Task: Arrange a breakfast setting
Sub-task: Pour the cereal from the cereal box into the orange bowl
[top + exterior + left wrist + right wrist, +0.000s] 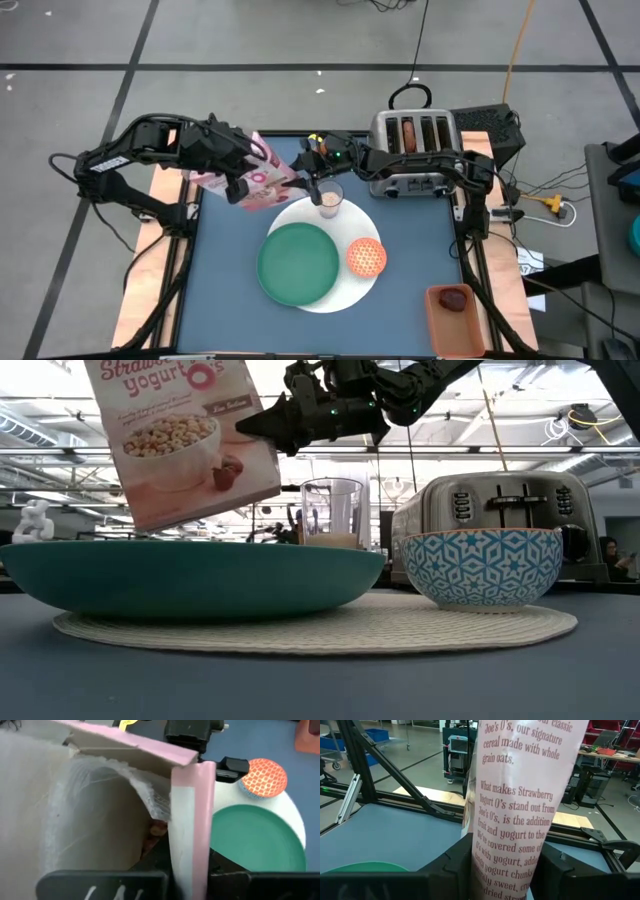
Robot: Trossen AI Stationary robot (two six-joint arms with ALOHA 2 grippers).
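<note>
Both my jaws clamp pink cereal box (255, 175), tilted above counter (230, 300). Judgement: tip slowly toward small orange bowl (366, 257), clearing milk glass (329, 199).

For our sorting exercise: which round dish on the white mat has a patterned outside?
The small bowl, orange inside with a blue-and-white patterned outside; the green plate beside it is plain.

Pink cereal box (258, 178) with dark-red lettering, green round plate (298, 263) on white woven disc (362, 288), orange bowl (366, 257) with white lattice inside, blue-and-white geometric outside, beside plate, silver toaster (412, 150) behind.
</note>
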